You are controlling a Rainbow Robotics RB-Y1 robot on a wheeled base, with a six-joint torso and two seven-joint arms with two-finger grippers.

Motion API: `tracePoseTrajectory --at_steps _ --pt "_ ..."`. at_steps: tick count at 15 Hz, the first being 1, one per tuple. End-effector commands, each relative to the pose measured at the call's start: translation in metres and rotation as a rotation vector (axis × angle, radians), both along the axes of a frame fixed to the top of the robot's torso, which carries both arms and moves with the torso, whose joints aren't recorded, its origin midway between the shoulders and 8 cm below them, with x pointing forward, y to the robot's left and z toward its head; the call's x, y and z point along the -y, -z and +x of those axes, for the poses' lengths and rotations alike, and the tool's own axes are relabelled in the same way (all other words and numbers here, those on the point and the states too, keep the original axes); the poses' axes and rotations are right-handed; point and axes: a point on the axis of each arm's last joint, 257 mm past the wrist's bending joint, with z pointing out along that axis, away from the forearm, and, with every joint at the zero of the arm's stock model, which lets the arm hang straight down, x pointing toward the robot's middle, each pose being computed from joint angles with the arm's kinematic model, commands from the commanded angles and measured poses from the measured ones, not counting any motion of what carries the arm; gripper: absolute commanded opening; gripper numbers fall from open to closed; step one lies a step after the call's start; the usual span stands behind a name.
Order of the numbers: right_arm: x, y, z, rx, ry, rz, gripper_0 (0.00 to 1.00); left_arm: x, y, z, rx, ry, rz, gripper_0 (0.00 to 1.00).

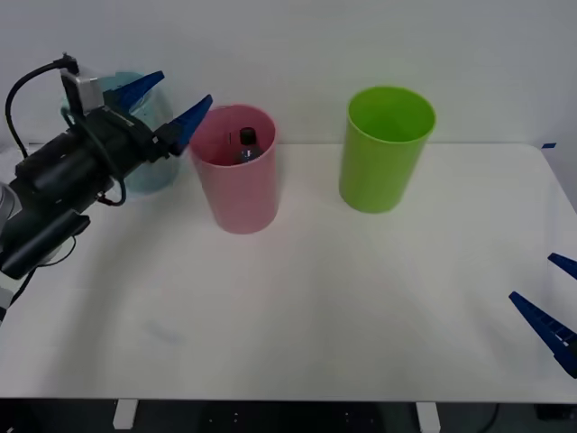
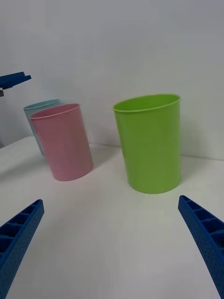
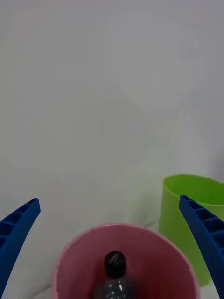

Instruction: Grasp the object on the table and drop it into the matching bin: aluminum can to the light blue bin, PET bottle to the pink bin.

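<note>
Standing upright inside the pink bin [image 1: 237,180] in the front view, the PET bottle [image 1: 248,146] shows a black cap and clear shoulders; the left gripper [image 1: 171,106] hangs just beside that bin's rim, fingers spread and holding nothing, in front of the light blue bin [image 1: 149,135]. The right gripper [image 1: 550,302] waits well apart from the pink bin, released, at the table [image 1: 361,307] edge.

From the right wrist, the pink bin [image 2: 63,142] stands beside a lime green bin [image 2: 149,142].

From the left wrist, the bottle [image 3: 114,275] sits in the pink bin [image 3: 74,261] between the parted fingers [image 3: 18,229].
</note>
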Motion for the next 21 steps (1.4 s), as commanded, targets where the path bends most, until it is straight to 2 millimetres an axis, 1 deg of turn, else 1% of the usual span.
tracePoseTrajectory --at_steps 1,6,10,13,15,16,17,19,21 --pt "0.000 0.000 0.000 0.000 0.000 0.000 1.00 -0.026 0.005 -0.019 0.000 -0.028 0.003 1.00" --pt "0.000 0.000 0.000 0.000 0.000 0.000 1.00 -0.075 0.020 -0.047 -0.008 -0.058 0.022 1.00" --pt "0.000 0.000 0.000 0.000 0.000 0.000 1.00 -0.109 0.035 -0.069 -0.025 -0.071 0.104 1.00" --pt "0.000 0.000 0.000 0.000 0.000 0.000 1.00 -0.135 0.051 -0.087 -0.058 -0.092 0.140 1.00" --pt "0.000 0.000 0.000 0.000 0.000 0.000 1.00 -0.153 0.061 -0.105 -0.079 -0.106 0.170 1.00" --pt "0.000 0.000 0.000 0.000 0.000 0.000 1.00 -0.160 0.065 -0.111 -0.089 -0.109 0.180 1.00" --pt "0.000 0.000 0.000 0.000 0.000 0.000 1.00 -0.172 0.072 -0.121 -0.106 -0.122 0.197 1.00" --pt "0.000 0.000 0.000 0.000 0.000 0.000 1.00 -0.189 0.082 -0.137 -0.131 -0.139 0.224 1.00" --pt "0.000 0.000 0.000 0.000 0.000 0.000 1.00 -0.203 0.093 -0.152 -0.168 -0.152 0.229 1.00"
